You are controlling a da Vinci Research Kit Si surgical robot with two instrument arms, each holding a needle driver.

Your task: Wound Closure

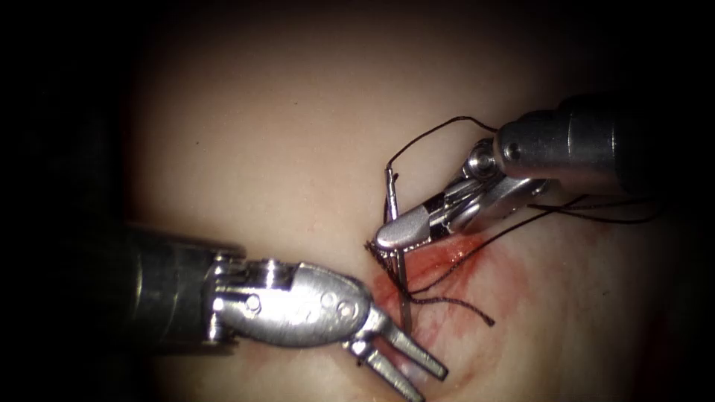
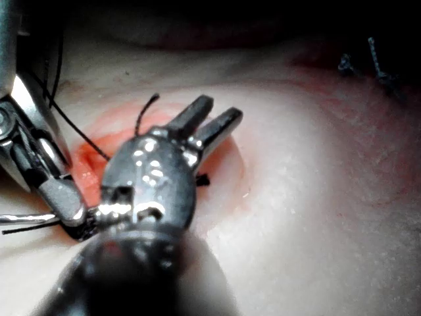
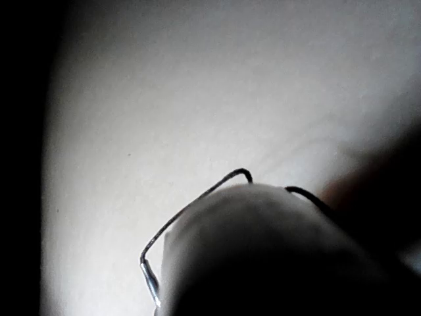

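A: Starting with the biggest thing, what is the tissue showing?

B: It is lying pale under both tools, with red fluid staining the cut at the right.

A: And the left hand?

B: It is hovering on the near side with its jaws spread, gripping nothing, just beside the needle's lower end.

A: The right hand?

B: It is clenching the needle mid-curve. The needle is standing almost upright over the cut; whether its lower end is entering the tissue I cannot tell. Thread is looping off its far end.

A: So which step?

B: I am judging it as needle handling at the cut. Any further move is calling for a steady grip.
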